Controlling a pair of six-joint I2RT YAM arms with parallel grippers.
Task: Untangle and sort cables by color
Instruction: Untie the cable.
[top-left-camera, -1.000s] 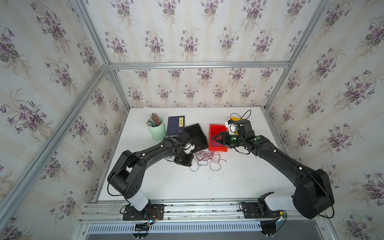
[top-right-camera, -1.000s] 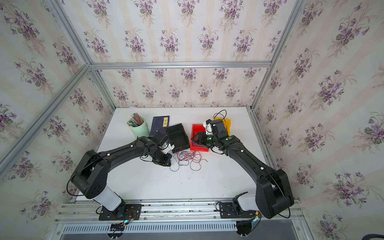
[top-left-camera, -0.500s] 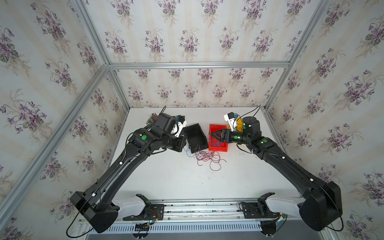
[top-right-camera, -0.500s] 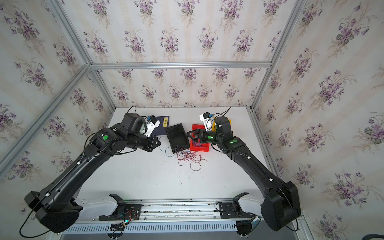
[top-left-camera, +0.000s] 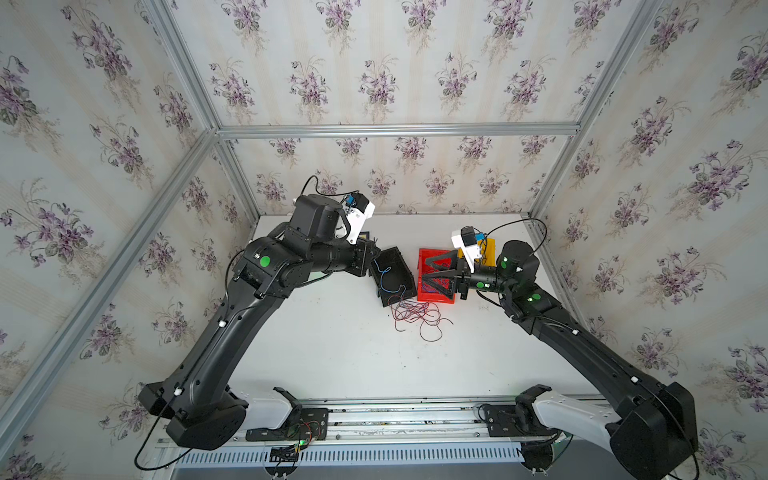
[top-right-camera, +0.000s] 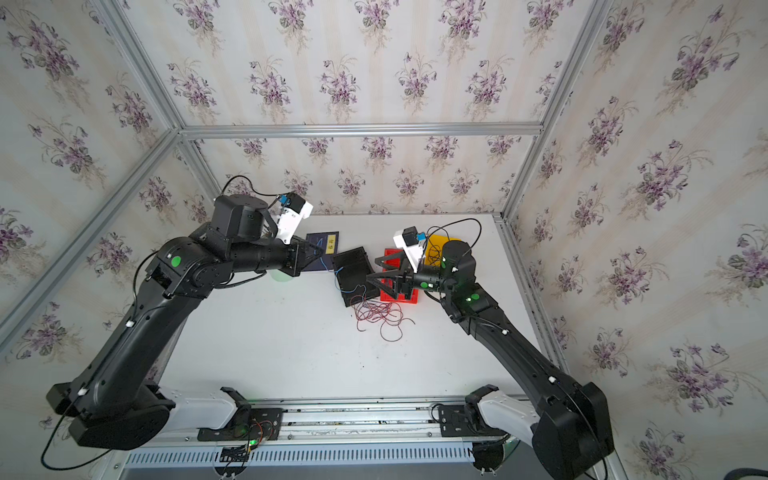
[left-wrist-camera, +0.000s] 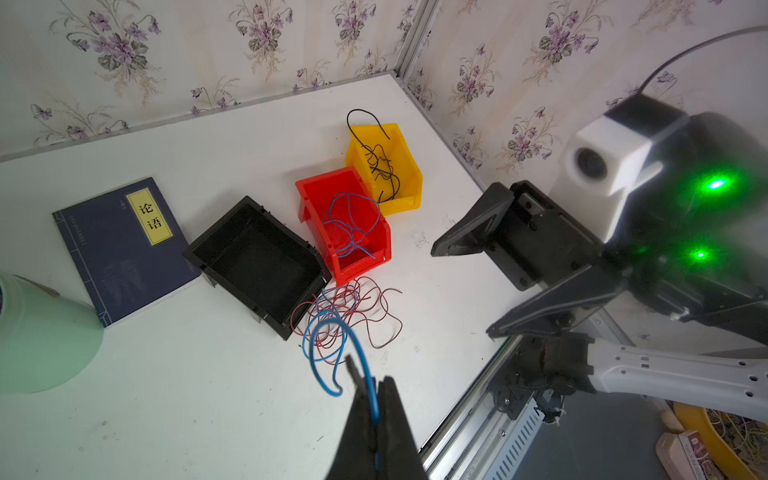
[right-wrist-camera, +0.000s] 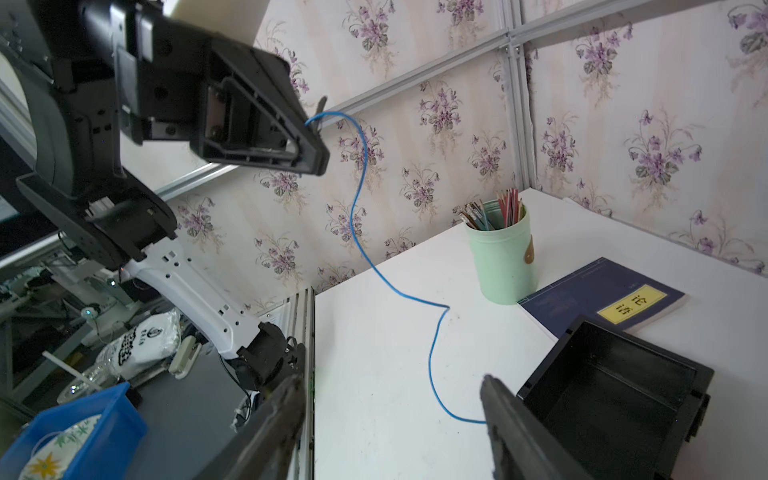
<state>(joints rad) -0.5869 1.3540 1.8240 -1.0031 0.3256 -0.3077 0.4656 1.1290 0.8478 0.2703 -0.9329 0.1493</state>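
Clenches the blue cable (right-wrist-camera: 352, 208) in the raised left gripper (left-wrist-camera: 371, 386); spreads the right gripper (top-left-camera: 424, 270), empty, pointing left above the red bin (top-left-camera: 422, 297).

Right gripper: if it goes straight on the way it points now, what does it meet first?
Probably the blue cable that hangs from the shut left gripper, crossing ahead of the open right gripper; depth is unclear.

The left arm (top-left-camera: 232, 332) is reaching inward with its forearm roughly level; the left gripper (left-wrist-camera: 376, 386) is clamping tight on a blue cable (right-wrist-camera: 351, 212). The right arm (top-left-camera: 582, 345) is reaching inward opposite it, holding the right gripper (right-wrist-camera: 392, 380) raised, jaws spread wide and empty.
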